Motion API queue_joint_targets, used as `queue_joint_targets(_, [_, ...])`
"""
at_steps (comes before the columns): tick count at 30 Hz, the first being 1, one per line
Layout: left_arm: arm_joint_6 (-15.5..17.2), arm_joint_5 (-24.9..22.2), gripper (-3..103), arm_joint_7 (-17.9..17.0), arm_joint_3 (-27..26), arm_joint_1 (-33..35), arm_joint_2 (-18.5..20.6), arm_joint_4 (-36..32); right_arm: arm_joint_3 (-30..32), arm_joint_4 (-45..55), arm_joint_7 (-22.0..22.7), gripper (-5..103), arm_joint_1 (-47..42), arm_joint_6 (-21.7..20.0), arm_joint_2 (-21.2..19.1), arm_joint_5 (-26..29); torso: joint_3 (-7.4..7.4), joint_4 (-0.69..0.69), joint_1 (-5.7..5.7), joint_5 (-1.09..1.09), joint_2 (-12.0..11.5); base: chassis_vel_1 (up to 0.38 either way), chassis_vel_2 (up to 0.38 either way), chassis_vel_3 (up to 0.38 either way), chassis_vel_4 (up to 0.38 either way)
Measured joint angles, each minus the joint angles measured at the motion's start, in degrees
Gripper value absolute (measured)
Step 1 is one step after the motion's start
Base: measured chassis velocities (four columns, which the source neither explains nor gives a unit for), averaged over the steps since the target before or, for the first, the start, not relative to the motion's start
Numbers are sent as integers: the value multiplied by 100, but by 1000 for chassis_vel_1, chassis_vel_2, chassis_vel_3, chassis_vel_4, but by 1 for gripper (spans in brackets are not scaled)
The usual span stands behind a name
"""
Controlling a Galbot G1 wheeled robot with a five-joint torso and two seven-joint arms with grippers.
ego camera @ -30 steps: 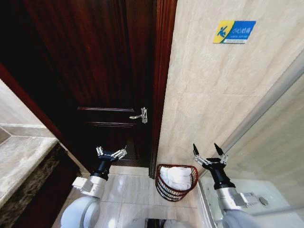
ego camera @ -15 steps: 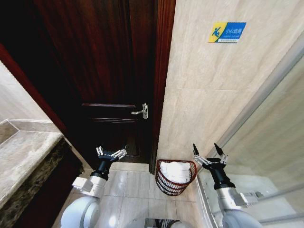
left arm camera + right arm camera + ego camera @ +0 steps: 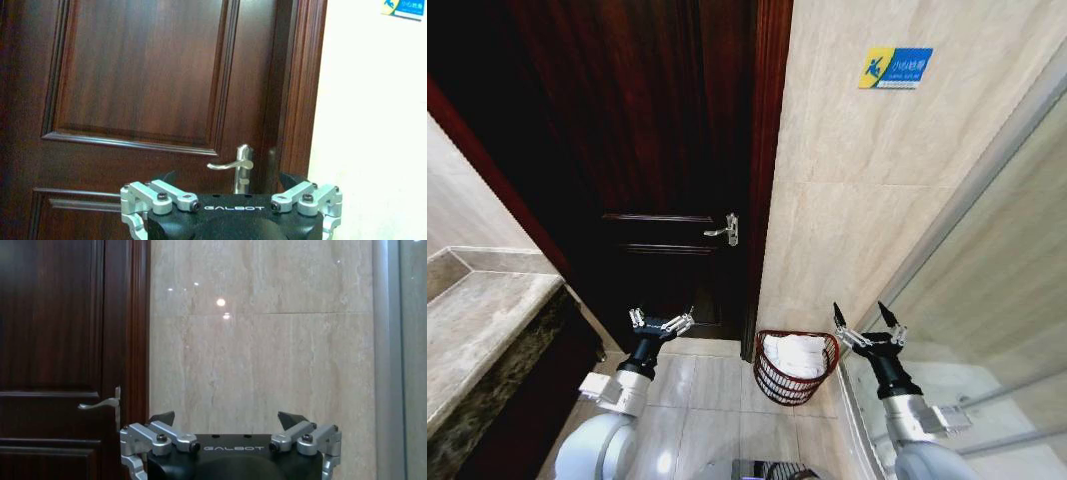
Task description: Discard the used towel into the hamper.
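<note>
Towel already in hamper; task looks done, both grippers empty.

Small round dark red-brown wire-ribbed hamper [image 3: 795, 367] stands on the tiled floor by the beige marble wall [image 3: 857, 220], just right of the dark wooden door [image 3: 647, 150]. A folded white towel [image 3: 793, 354] fills it. Left gripper [image 3: 661, 322] and right gripper [image 3: 867, 326] raised, jaws wide apart, holding nothing.

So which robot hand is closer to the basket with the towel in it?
The right gripper. It hangs open just beside the hamper, while the left gripper is farther off, in front of the dark door.
</note>
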Motion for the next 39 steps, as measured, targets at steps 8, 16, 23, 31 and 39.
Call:
queue_joint_targets(8, [0,0,100,0,0,0,0,0,0,0,0,100,0,0,0,0,0,0,0,0,0,0,0,0,0])
queue_joint_targets(16, [0,0,100,0,0,0,0,0,0,0,0,100,0,0,0,0,0,0,0,0,0,0,0,0,0])
queue_joint_targets(23, [0,0,100,0,0,0,0,0,0,0,0,100,0,0,0,0,0,0,0,0,0,0,0,0,0])
queue_joint_targets(31, [0,0,100,0,0,0,0,0,0,0,0,100,0,0,0,0,0,1,1,0,0,0,0,0,0])
queue_joint_targets(39, [0,0,100,0,0,0,0,0,0,0,0,100,0,0,0,0,0,0,0,-1,0,43,20,-42,-19])
